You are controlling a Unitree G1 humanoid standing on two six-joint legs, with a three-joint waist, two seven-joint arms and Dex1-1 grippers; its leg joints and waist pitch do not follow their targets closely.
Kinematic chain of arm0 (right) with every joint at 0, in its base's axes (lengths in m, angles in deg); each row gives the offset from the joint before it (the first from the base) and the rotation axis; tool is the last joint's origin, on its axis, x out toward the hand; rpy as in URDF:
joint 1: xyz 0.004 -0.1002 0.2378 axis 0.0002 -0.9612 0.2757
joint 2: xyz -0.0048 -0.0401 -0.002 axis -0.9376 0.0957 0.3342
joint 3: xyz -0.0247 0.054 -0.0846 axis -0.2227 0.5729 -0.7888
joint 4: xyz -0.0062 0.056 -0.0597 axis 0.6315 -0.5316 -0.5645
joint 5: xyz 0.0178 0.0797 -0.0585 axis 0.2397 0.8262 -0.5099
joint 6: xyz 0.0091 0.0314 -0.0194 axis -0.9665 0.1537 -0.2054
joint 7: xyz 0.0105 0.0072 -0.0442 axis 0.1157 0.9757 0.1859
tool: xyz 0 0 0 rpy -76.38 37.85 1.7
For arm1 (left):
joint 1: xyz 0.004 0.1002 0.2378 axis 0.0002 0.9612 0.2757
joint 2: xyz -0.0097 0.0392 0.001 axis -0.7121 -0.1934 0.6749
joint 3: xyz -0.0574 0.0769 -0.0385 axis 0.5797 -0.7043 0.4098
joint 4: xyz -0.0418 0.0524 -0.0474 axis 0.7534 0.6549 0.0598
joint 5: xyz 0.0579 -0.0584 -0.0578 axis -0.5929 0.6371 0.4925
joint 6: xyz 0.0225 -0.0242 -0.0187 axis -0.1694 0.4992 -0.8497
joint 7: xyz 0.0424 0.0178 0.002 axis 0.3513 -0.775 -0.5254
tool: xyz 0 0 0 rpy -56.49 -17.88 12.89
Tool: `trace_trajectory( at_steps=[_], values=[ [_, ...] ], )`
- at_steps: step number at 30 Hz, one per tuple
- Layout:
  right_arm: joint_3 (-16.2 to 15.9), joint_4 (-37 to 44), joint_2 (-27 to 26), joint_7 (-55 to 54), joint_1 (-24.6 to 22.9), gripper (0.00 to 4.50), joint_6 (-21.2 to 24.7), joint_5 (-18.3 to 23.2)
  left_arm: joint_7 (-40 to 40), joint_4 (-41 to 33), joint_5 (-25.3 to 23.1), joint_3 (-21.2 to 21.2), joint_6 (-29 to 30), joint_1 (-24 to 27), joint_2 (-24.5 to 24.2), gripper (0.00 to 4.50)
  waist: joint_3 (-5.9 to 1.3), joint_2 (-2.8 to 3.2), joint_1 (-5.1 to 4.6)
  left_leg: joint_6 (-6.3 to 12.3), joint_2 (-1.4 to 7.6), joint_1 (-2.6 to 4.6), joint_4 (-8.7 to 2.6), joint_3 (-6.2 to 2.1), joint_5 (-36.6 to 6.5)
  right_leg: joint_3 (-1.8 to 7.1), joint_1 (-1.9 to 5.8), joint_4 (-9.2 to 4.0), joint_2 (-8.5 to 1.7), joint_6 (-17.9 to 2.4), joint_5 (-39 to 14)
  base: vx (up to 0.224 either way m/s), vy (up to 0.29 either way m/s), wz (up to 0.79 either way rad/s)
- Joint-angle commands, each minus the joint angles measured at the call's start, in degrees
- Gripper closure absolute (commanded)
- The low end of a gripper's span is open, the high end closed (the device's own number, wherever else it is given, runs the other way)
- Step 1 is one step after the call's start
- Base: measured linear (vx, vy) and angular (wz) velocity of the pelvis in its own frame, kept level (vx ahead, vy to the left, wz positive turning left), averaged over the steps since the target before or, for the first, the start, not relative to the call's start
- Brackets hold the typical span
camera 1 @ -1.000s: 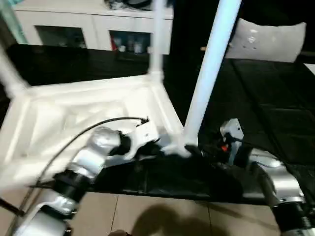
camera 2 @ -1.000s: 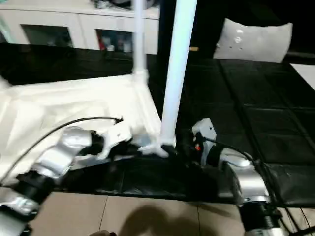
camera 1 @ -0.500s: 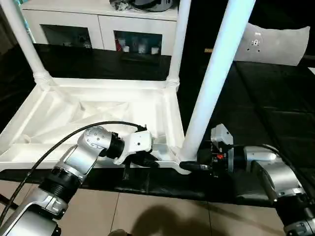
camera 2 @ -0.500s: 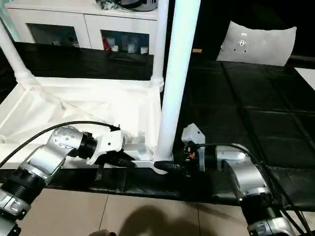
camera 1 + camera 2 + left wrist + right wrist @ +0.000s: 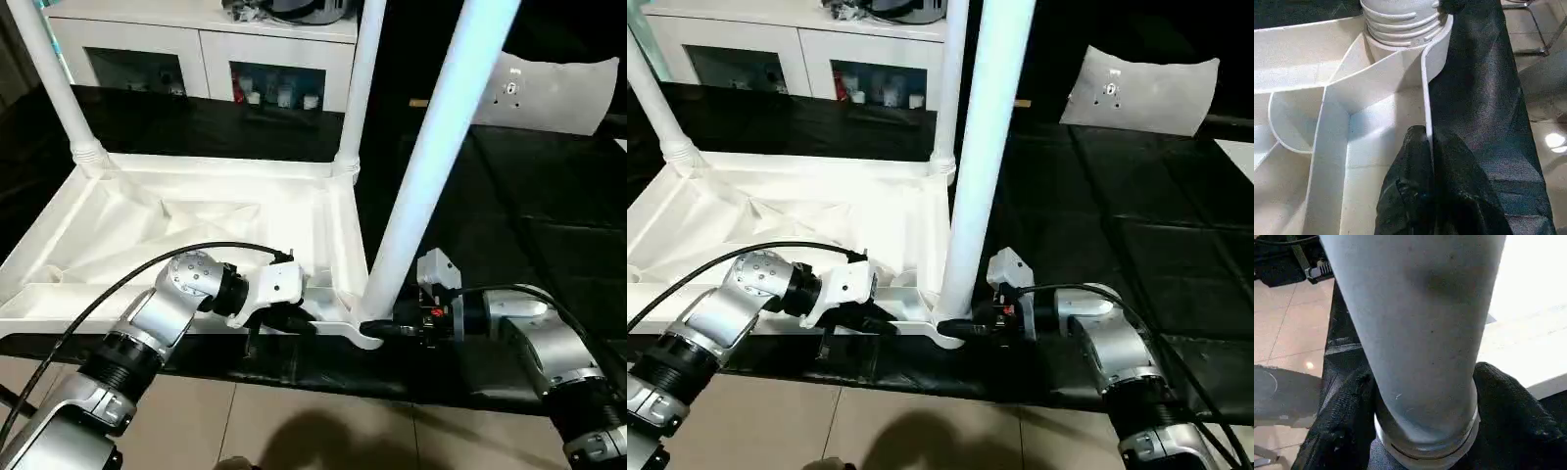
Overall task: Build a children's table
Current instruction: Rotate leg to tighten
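Closing in since a second ago, the right pincer (image 5: 384,331) is tightening its black fingers (image 5: 1508,416) around the base of the near leg (image 5: 431,162), one on each side where the leg meets its corner socket (image 5: 361,333) — they are pressing the leg's foot rather than standing wide as before. The whole view has also steadied and lifted, which is the head moving, but the table top has turned too.

The table top (image 5: 196,230) is lying upside down, ribbed underside facing up, on a work table with a black cover. Two far legs (image 5: 355,83) are standing in their sockets, and the near leg is rising tall from the corner nearest the robot's right. The left pincer (image 5: 299,319) is pressed together, pinching the thin near rim wall (image 5: 1426,98) of the top just beside that corner, apparently bracing it.

Judging from this, the leg is being seated or tightened — and several things could go wrong. The grip is sitting very low on a long tapered leg, so any sideways push could lever it out of line and jam it crooked in the socket. The smooth round plastic could slip within the fingers, turning nothing. If the left pinch on that narrow wall gives way, the light top could slide or swivel on the cover instead of resisting.
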Motion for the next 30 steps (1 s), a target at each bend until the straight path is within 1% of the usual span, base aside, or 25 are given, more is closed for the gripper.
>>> trace_trajectory(
  at_steps=[1, 3, 4, 5, 6, 7, 8, 9, 10, 11, 12, 13, 14, 15, 16, 18, 19, 21, 22, 24, 25, 26, 27, 28, 30],
  values=[
    [-1.25, 0.51, 0.33, 1.34, 0.03, 1.85, -0.20, -0.34, 1.90, 0.18, -1.17, -2.04, -0.83, -0.24, -0.13, 4.50, -3.60, -0.45, -0.17, 2.16, 2.13, 1.66, -3.66, -0.20, -13.14, 0.96, 2.07, -3.56, -2.22, -13.82, -6.81, 0.000, 0.000, 0.00],
    [-1.55, 1.31, 0.27, 1.68, -0.69, 1.85, 0.91, 0.29, 1.61, -0.09, -0.90, -1.84, 0.08, -0.07, 0.09, 4.50, -3.62, -0.46, -0.16, 2.23, 2.12, 1.66, -3.63, -0.19, -12.93, 0.96, 2.08, -3.52, -2.19, -13.85, -6.48, 0.000, 0.000, 0.00],
    [-1.65, 1.67, 0.20, 1.72, -1.01, 1.85, 1.46, 0.54, 1.25, -0.18, -0.82, -1.68, 0.62, -0.03, 0.27, 4.50, -3.65, -0.27, -0.12, 2.22, 2.10, 1.65, -3.61, -0.21, -12.75, 0.96, 2.10, -3.47, -2.21, -13.87, -6.30, 0.000, 0.000, 0.00],
    [-1.80, 2.11, 0.13, 1.68, -1.44, 1.85, 2.00, 0.63, 0.62, -0.19, -0.80, -1.47, 1.27, -0.10, 0.59, 4.50, -3.61, -0.34, -0.14, 2.21, 2.09, 1.66, -3.63, -0.17, -12.84, 0.94, 2.09, -3.52, -2.16, -13.94, -6.33, 0.000, 0.000, 0.00],
    [-2.01, 2.97, -0.15, 1.04, -2.29, 1.85, 2.91, 0.67, -0.70, -0.27, -0.63, -0.96, 3.10, -0.22, 1.34, 4.50, -3.60, -0.16, -0.10, 2.13, 2.12, 1.68, -3.65, -0.21, -13.06, 0.95, 2.06, -3.54, -2.18, -13.92, -6.56, 0.000, 0.000, 0.00],
    [-1.99, 3.77, -0.69, -0.28, -3.07, 1.85, 4.21, 0.67, -1.95, -0.24, -0.35, -0.43, 4.46, -0.37, 2.18, 4.50, -3.59, -0.20, 0.03, 2.00, 2.17, 1.83, -3.65, -0.18, -13.10, 0.99, 2.00, -3.58, -2.14, -13.89, -6.30, 0.000, 0.000, 0.00],
    [-1.79, 4.39, -1.65, -2.35, -3.83, 1.86, 4.90, 0.49, -3.45, -0.27, -0.12, 0.08, 5.75, -0.52, 3.24, 4.50, -3.52, -0.29, -0.05, 1.99, 2.15, 1.77, -3.74, -0.15, -13.05, 1.04, 2.08, -3.60, -2.07, -13.90, -6.19, 0.000, 0.000, 0.00],
    [-1.62, 4.73, -2.31, -3.76, -4.28, 1.86, 5.25, 0.36, -4.37, -0.29, 0.03, 0.39, 6.48, -0.60, 3.90, 4.50, -3.38, -0.26, 0.00, 1.52, 2.13, 1.80, -3.98, -0.27, -14.42, 1.01, 1.98, -3.84, -2.21, -13.60, -8.39, 0.000, 0.000, 0.00],
    [-1.43, 5.03, -3.16, -5.27, -4.71, 1.86, 5.73, 0.34, -5.42, -0.47, 0.19, 0.64, 7.48, -0.70, 4.78, 4.50, -3.38, -0.26, 0.00, 1.52, 2.13, 1.80, -3.98, -0.27, -14.42, 1.01, 1.98, -3.84, -2.21, -13.60, -8.39, 0.000, 0.000, 0.00],
    [-1.36, 5.29, -3.69, -6.14, -4.99, 1.86, 6.02, 0.34, -6.03, -0.68, 0.30, 0.80, 8.15, -0.70, 5.26, 4.50, -3.07, -0.13, -0.04, 0.59, 2.15, 2.02, -4.23, -0.34, -17.58, 1.04, 1.72, -4.34, -2.32, -12.92, -12.74, 0.000, 0.000, 0.00],
    [-0.57, 5.77, -6.22, -10.67, -5.47, 1.86, 8.40, 0.45, -8.80, -1.03, 0.59, 1.43, 10.76, -0.97, 7.43, 4.50, -2.75, -0.03, -0.25, -0.63, 2.11, 2.27, -4.54, -0.43, -21.12, 1.11, 1.50, -4.77, -2.33, -11.77, -17.91, 0.000, 0.000, 0.00],
    [0.13, 5.89, -7.98, -13.70, -5.59, 1.86, 9.88, 0.65, -10.47, -1.28, 0.73, 1.79, 12.21, -1.12, 8.75, 4.50, -2.43, 0.13, -0.59, -2.10, 2.07, 2.60, -4.74, -0.77, -25.28, 1.06, 1.12, -5.32, -2.45, -10.46, -23.96, 0.000, 0.000, 0.00],
    [0.36, 5.87, -8.47, -14.51, -5.58, 1.86, 10.15, 0.71, -10.94, -1.33, 0.75, 1.88, 12.53, -1.17, 9.11, 4.50, -2.53, -0.01, -0.74, -2.71, 2.03, 2.67, -4.74, -0.95, -26.44, 1.02, 1.17, -5.49, -2.59, -9.74, -25.97, 0.000, 0.000, 0.00],
    [0.92, 5.82, -9.66, -16.47, -5.53, 1.86, 10.71, 0.87, -12.17, -1.37, 0.73, 2.13, 13.31, -1.33, 9.98, 4.50, -2.43, -0.05, -1.14, -3.56, 2.01, 2.68, -4.93, -1.30, -28.27, 0.93, 1.04, -5.81, -2.70, -8.36, -29.12, 0.000, 0.000, 0.00],
    [2.17, 5.75, -12.02, -20.26, -5.32, 1.86, 11.31, 1.21, -15.05, -1.21, 0.39, 2.76, 15.06, -1.75, 11.75, 4.50, -2.53, 0.03, -1.65, -4.11, 2.00, 2.64, -5.03, -1.50, -29.02, 0.86, 0.98, -5.98, -2.71, -7.67, -29.71, 0.000, 0.000, 0.00],
    [3.32, 5.83, -14.08, -23.38, -5.15, 1.86, 12.04, 1.74, -17.52, -0.94, -0.10, 3.25, 16.23, -2.16, 13.27, 4.50, -2.52, 0.06, -2.01, -4.21, 1.89, 2.54, -5.09, -1.67, -29.62, 0.73, 0.95, -6.15, -2.65, -7.07, -30.21, 0.000, 0.000, 0.00],
    [4.51, 5.65, -16.18, -26.52, -4.82, 1.86, 12.88, 2.22, -20.78, -0.56, -0.54, 4.18, 17.81, -2.66, 15.15, 4.50, -2.55, 0.02, -2.56, -4.13, 1.79, 2.44, -5.12, -1.72, -30.22, 0.69, 0.85, -6.29, -2.57, -6.64, -30.24, 0.000, 0.000, 0.00],
    [6.49, 4.96, -19.81, -32.60, -4.09, 1.86, 13.79, 2.56, -27.39, 0.26, -1.21, 6.21, 20.09, -3.61, 18.60, 4.50, -2.78, 0.13, -2.94, -3.76, 1.75, 2.46, -5.08, -1.75, -29.62, 0.63, 0.89, -6.39, -2.58, -6.98, -28.26, 0.000, 0.000, 0.00],
    [7.71, 3.93, -21.73, -36.77, -3.39, 1.86, 14.13, 2.21, -30.72, 0.73, -1.38, 7.30, 20.99, -4.15, 20.36, 4.50, -2.80, 0.17, -3.31, -3.78, 1.81, 2.34, -5.14, -1.63, -28.85, 0.78, 0.72, -6.23, -2.42, -7.70, -25.92, 0.000, 0.000, 0.00],
    [9.57, 1.62, -24.24, -43.68, -2.04, 1.86, 14.17, 0.83, -35.85, 1.43, -1.85, 8.78, 21.47, -4.88, 22.82, 4.50, -3.01, -0.05, -3.49, -3.76, 1.66, 2.21, -5.01, -1.57, -27.88, 0.74, 0.73, -6.13, -2.40, -7.96, -24.63, 0.000, 0.000, 0.00],
    [10.28, 0.74, -25.08, -45.64, -1.55, 1.86, 13.61, 0.03, -37.42, 1.40, -2.23, 9.25, 21.89, -5.02, 23.75, 4.50, -3.34, -0.17, -3.47, -3.02, 1.61, 1.59, -5.03, -1.54, -24.57, 0.74, 1.44, -5.79, -2.41, -8.07, -20.97, 0.000, 0.000, 0.00],
    [10.44, 0.33, -25.21, -45.80, -1.37, 1.51, 13.11, -0.09, -37.77, 1.42, -2.30, 9.34, 21.99, -5.08, 24.03, 4.50, -3.36, -0.06, -3.44, -2.55, 1.62, 1.41, -5.04, -1.44, -23.18, 0.80, 1.48, -5.68, -2.40, -8.31, -18.93, 0.000, 0.000, 0.00],
    [11.70, -0.63, -25.79, -46.39, -0.76, 1.51, 11.62, 0.23, -37.94, 1.18, -2.52, 9.42, 22.55, -5.09, 24.53, 4.50, -3.31, -0.03, -3.35, -1.65, 1.59, 1.37, -4.89, -1.18, -21.90, 0.86, 1.41, -5.68, -2.23, -8.64, -16.22, 0.000, 0.000, 0.00],
    [12.46, -0.98, -26.03, -46.80, -0.48, 1.16, 11.11, 0.63, -37.75, 1.12, -2.53, 9.37, 22.66, -5.09, 24.55, 4.50, -3.35, -0.08, -3.31, -0.90, 1.52, 1.52, -4.69, -0.95, -21.50, 0.96, 1.33, -5.67, -2.19, -9.08, -15.06, 0.000, 0.000, 0.00],
    [13.29, -0.61, -26.18, -46.83, -0.37, 1.09, 10.99, 1.29, -37.05, 1.01, -2.73, 8.99, 22.45, -5.05, 24.16, 4.50, -3.42, -0.10, -3.27, -0.04, 1.44, 1.46, -4.56, -0.84, -20.71, 1.05, 1.42, -5.69, -2.26, -9.24, -14.76, 0.000, 0.000, 0.00]
  ],
)
